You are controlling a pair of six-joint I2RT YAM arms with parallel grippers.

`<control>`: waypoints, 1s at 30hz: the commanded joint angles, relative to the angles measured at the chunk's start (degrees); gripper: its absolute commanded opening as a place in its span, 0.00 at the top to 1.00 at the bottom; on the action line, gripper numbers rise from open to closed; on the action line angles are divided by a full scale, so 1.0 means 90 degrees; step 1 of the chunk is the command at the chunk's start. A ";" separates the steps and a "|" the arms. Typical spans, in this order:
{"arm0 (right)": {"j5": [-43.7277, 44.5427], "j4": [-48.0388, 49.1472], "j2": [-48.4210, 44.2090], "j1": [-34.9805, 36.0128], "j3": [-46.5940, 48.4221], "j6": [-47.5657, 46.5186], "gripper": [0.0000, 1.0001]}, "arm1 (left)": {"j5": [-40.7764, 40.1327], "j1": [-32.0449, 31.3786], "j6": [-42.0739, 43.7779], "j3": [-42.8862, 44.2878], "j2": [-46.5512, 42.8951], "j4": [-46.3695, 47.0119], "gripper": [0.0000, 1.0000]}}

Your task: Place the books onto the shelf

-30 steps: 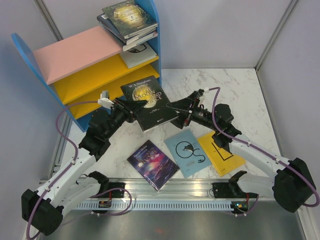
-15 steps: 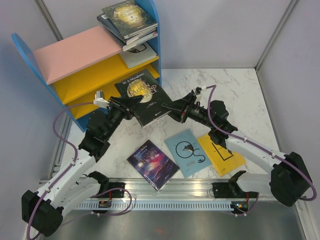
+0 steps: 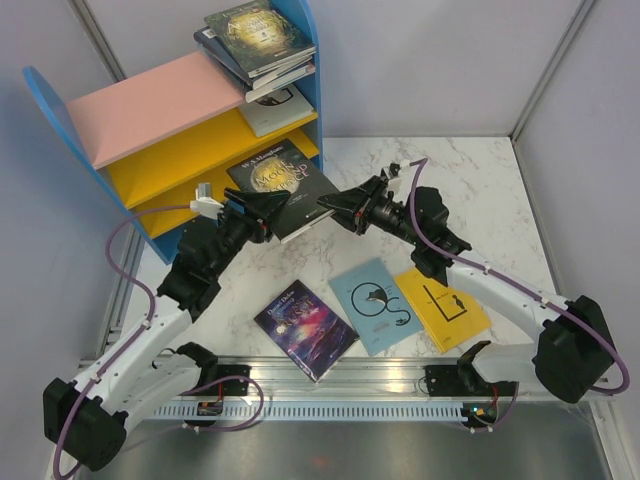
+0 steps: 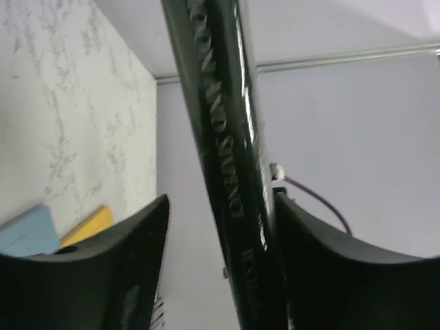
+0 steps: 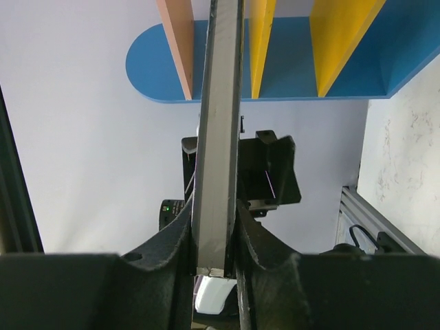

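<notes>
Black book point(image 3: 284, 181): right gripper point(image 3: 324, 207) clamped on its edge, left gripper point(image 3: 273, 203) jaws apart. Advise firm grip, level entry into far-left shelf point(image 3: 150, 108).

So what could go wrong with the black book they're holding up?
1. Only the right gripper pinches the black book, by one edge; the left gripper's jaws stand wider than it. The book might tip or slip down.
2. The book hangs tilted close to the shelf, so its corner might hit a yellow board instead of sliding in.
3. A bump could shake the untidy stack of books on the shelf's top.
</notes>
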 commanded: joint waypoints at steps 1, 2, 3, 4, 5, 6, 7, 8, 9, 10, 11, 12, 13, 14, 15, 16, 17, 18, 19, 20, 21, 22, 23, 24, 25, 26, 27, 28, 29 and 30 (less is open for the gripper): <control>0.0069 0.1259 -0.0017 0.0065 0.0670 0.0306 1.00 | 0.0663 -0.0035 0.0763 0.0503 0.0089 -0.1291 0.29; 0.0059 0.1298 0.0002 0.0055 0.0699 0.0336 1.00 | 0.0692 0.0004 0.0832 0.0552 0.0060 -0.1400 0.26; 0.0040 0.1385 0.0070 0.0006 0.0738 0.0365 1.00 | 0.0683 0.0024 0.0929 0.0591 -0.0066 -0.1489 0.23; 0.0020 0.1406 0.0100 -0.0014 0.0768 0.0385 1.00 | 0.0664 0.0053 0.0978 0.0592 -0.0154 -0.1547 0.15; -0.0009 0.1416 0.0120 -0.0043 0.0807 0.0404 1.00 | 0.0654 0.0092 0.1027 0.0601 -0.0233 -0.1848 0.11; -0.0067 0.1425 0.0178 -0.0111 0.0894 0.0424 1.00 | 0.0567 0.0111 0.1124 0.0611 -0.0320 -0.2005 0.08; -0.0087 0.1435 0.0207 -0.0150 0.0953 0.0424 1.00 | 0.0527 0.0131 0.1193 0.0640 -0.0505 -0.2133 0.02; -0.0116 0.1435 0.0237 -0.0170 0.1012 0.0434 1.00 | 0.0498 0.0151 0.1271 0.0650 -0.0584 -0.2385 0.00; -0.0184 0.1426 0.0305 -0.0247 0.1128 0.0444 1.00 | 0.0478 0.0160 0.1407 0.0660 -0.0672 -0.2484 0.00; -0.0204 0.1435 0.0354 -0.0287 0.1187 0.0453 1.00 | 0.0458 0.0160 0.1457 0.0650 -0.0828 -0.2572 0.00; -0.0233 0.1435 0.0403 -0.0316 0.1246 0.0473 1.00 | 0.0449 0.0170 0.1515 0.0641 -0.0916 -0.2660 0.00; -0.0301 0.1474 0.0490 -0.0375 0.1363 0.0521 1.00 | 0.0458 0.0170 0.1584 0.0592 -0.1004 -0.2777 0.00; -0.0312 0.1552 0.0539 -0.0404 0.1393 0.0580 1.00 | 0.0449 0.0170 0.1613 0.0553 -0.1082 -0.2865 0.00; -0.0321 0.1649 0.0598 -0.0414 0.1422 0.0629 1.00 | 0.0448 0.0170 0.1662 0.0524 -0.1257 -0.2905 0.00; -0.0351 0.1727 0.0705 -0.0472 0.1509 0.0707 1.00 | 0.0439 0.0170 0.1701 0.0446 -0.1346 -0.3050 0.00; -0.0380 0.1747 0.0754 -0.0492 0.1559 0.0727 1.00 | 0.0390 0.0170 0.1711 0.0416 -0.1443 -0.3129 0.00; -0.0399 0.1767 0.0813 -0.0521 0.1627 0.0727 1.00 | 0.0351 0.0170 0.1731 0.0368 -0.1589 -0.3188 0.00; -0.0438 0.1729 0.0929 -0.0580 0.1772 0.0737 1.00 | 0.0341 0.0170 0.1769 0.0348 -0.1658 -0.3256 0.00; -0.0468 0.1728 0.0998 -0.0600 0.1861 0.0737 1.00 | 0.0331 0.0170 0.1779 0.0328 -0.1717 -0.3402 0.00; -0.0545 0.1718 0.1076 -0.0638 0.1958 0.0727 1.00 | 0.0331 0.0170 0.1789 0.0328 -0.1776 -0.3461 0.00; -0.0594 0.1670 0.1241 -0.0697 0.2182 0.0717 1.00 | 0.0322 0.0170 0.1809 0.0309 -0.1873 -0.3510 0.00; -0.0624 0.1641 0.1340 -0.0736 0.2300 0.0678 1.00 | 0.0302 0.0170 0.1809 0.0309 -0.1932 -0.3608 0.00; -0.0702 0.1631 0.1447 -0.0775 0.2427 0.0678 1.00 | 0.0302 0.0170 0.1828 0.0299 -0.1981 -0.3647 0.00; -0.0731 0.1601 0.1661 -0.0853 0.2680 0.0668 1.00 | 0.0263 0.0170 0.1838 0.0309 -0.2059 -0.3686 0.00; -0.0761 0.1582 0.1759 -0.0883 0.2808 0.0659 1.00 | 0.0244 0.0170 0.1848 0.0309 -0.2108 -0.3783 0.00; -0.0809 0.1543 0.2002 -0.0912 0.2954 0.0649 1.00 | 0.0214 0.0170 0.1867 0.0318 -0.2137 -0.3823 0.00; -0.0839 0.1475 0.2121 -0.0970 0.3246 0.0620 1.00 | 0.0204 0.0170 0.1877 0.0328 -0.2176 -0.3852 0.00; -0.0858 0.1407 0.2247 -0.1000 0.3413 0.0581 1.00 | 0.0185 0.0170 0.1887 0.0328 -0.2225 -0.3882 0.00; -0.0888 0.1348 0.2384 -0.1010 0.3560 0.0542 1.00 | 0.0175 0.0170 0.1897 0.0347 -0.2245 -0.3950 0.00; -0.0927 0.1231 0.2637 -0.1039 0.3870 0.0522 1.00 | 0.0175 0.0170 0.1906 0.0377 -0.2264 -0.3979 0.00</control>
